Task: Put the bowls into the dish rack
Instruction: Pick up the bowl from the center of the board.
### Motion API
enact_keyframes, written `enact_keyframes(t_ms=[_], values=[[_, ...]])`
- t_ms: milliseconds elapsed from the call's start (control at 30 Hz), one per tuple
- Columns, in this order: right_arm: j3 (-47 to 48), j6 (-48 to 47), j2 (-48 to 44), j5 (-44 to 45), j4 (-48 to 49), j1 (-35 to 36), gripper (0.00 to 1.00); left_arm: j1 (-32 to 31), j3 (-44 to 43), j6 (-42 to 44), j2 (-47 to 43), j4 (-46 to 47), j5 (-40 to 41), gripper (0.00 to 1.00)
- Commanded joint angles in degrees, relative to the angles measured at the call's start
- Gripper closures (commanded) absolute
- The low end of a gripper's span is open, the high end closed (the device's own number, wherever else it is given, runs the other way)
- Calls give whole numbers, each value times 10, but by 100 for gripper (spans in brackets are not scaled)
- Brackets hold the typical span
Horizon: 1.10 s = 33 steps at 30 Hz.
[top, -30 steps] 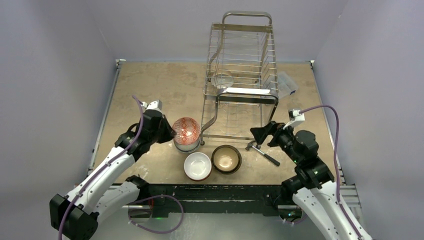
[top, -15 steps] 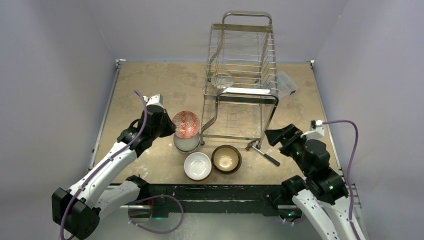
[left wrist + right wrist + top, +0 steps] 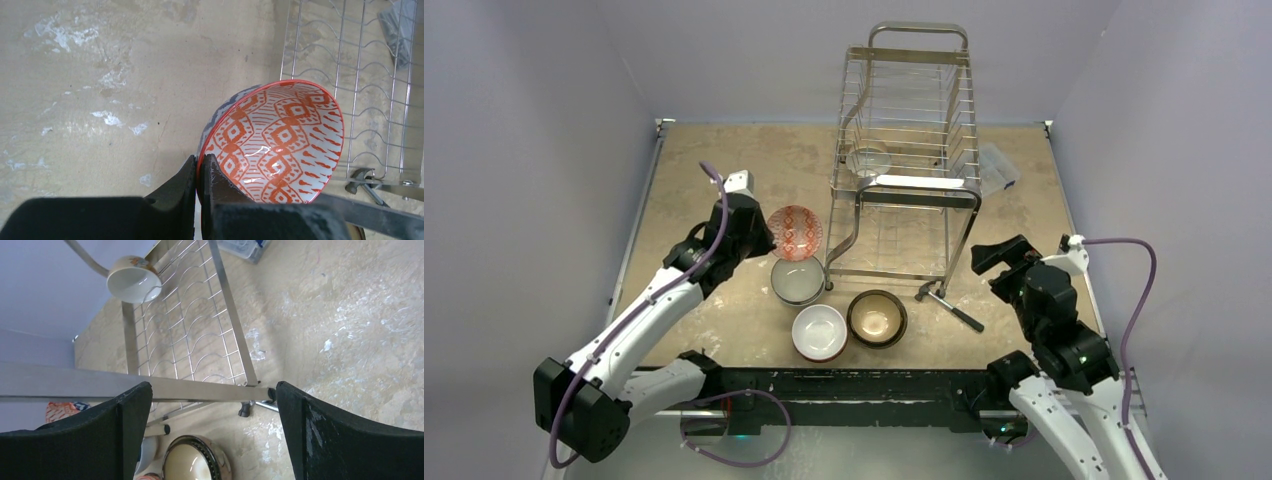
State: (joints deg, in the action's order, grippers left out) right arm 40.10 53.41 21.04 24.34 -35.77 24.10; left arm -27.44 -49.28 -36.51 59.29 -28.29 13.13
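Right wrist: white bowl [image 3: 134, 286] in dish rack [image 3: 227, 305].

Glossy ceramic bowl [image 3: 280, 145], chrome wire rack [image 3: 919, 185]

The table [image 3: 714, 170] lies open left of the dish rack [image 3: 909, 120], bowls [image 3: 877, 318] crowding before it.

My left arm [image 3: 629, 330] and right arm [image 3: 1064, 420] wear white shells on the lower links, with black joints and black wrists. A purple cable [image 3: 1114, 241] loops along each, and my tool fingers [image 3: 350, 440] are blocky matte black, faintly scuffed with pale marks.
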Motion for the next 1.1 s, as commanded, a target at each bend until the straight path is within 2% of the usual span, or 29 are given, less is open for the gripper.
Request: enact_keyframes(t_ms=[0, 467, 767, 900, 1067], values=[[32, 0, 18, 52, 39, 3, 5, 0, -49, 29, 19, 41, 10, 100], [4, 23, 86, 44, 160, 3, 2, -1, -121, 83, 105, 67, -28, 100], [-53, 23, 123, 17, 247, -19, 1, -1, -156, 89, 157, 126, -70, 100], [-91, 13, 136, -44, 309, -62, 1, -1, -162, 86, 183, 165, -104, 100], [-124, -23, 184, -194, 419, -143, 1, -1, -171, 78, 223, 199, -121, 100]])
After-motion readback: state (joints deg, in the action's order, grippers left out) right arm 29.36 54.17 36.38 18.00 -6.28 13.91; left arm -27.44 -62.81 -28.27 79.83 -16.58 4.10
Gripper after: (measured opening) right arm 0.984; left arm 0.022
